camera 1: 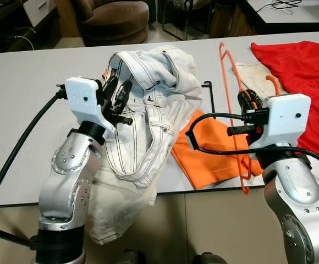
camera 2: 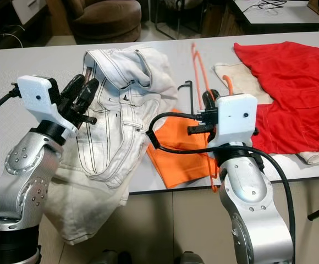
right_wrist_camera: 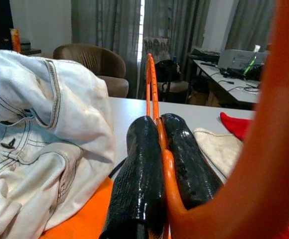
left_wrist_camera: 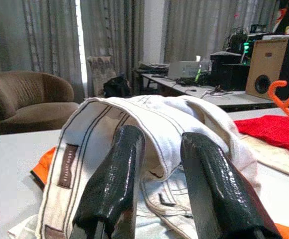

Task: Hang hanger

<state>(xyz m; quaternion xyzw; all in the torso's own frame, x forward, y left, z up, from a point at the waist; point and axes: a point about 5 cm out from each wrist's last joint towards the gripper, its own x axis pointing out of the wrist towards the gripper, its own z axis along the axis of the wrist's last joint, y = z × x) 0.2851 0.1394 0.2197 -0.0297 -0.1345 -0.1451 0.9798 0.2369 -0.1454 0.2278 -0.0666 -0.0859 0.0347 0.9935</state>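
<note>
Broadly, a long white table [camera 1: 16, 82] carries the laundry. A pair of white denim trousers with dark stitching [camera 1: 148, 110] lies bunched on it and hangs over the near edge. To the right are a red cloth [camera 1: 302, 71] and a folded orange cloth [camera 1: 214, 148].

The left gripper [camera 1: 118, 96] has its two black fingers [left_wrist_camera: 114, 184] in front of the trousers' waistband, parted with nothing between them. A brown label [left_wrist_camera: 67, 166] on the waistband is not readable.

The right gripper [right_wrist_camera: 159, 164] is closed on the thin orange wire hanger [camera 1: 232, 82], which rests over the table.
</note>
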